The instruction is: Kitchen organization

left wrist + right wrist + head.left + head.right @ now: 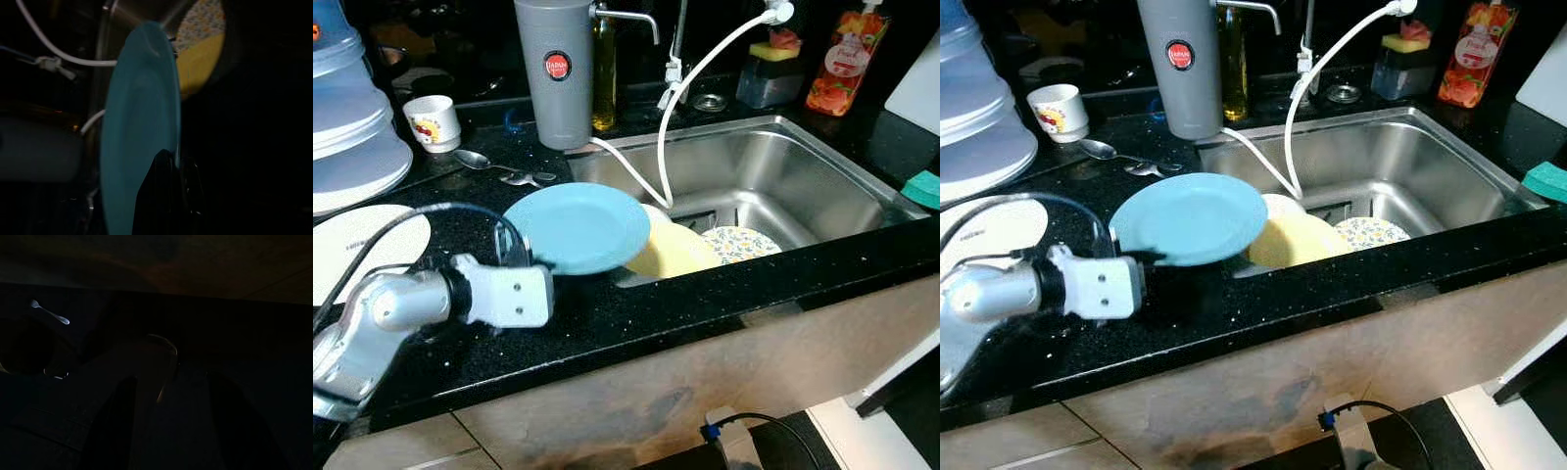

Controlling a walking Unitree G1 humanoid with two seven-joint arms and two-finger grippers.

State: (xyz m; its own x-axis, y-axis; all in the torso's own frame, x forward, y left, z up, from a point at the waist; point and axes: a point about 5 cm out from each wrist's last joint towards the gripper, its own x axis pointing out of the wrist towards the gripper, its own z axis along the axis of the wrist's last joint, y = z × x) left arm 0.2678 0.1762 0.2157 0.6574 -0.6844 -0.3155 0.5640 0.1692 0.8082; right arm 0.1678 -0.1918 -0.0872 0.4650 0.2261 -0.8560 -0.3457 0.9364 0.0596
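Red round label on the grey water filter — lettering too small to read

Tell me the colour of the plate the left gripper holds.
Light blue plate, clearest in the left eye view.

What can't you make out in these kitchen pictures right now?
- Left gripper fingertips: behind the blue plate in the eye views.
- Yellow plate: left edge covered by the blue plate.
- Patterned plate: partly under the yellow plate.
- Right wrist view: too dark to identify much.
- White plate: cut off by the frame edge.
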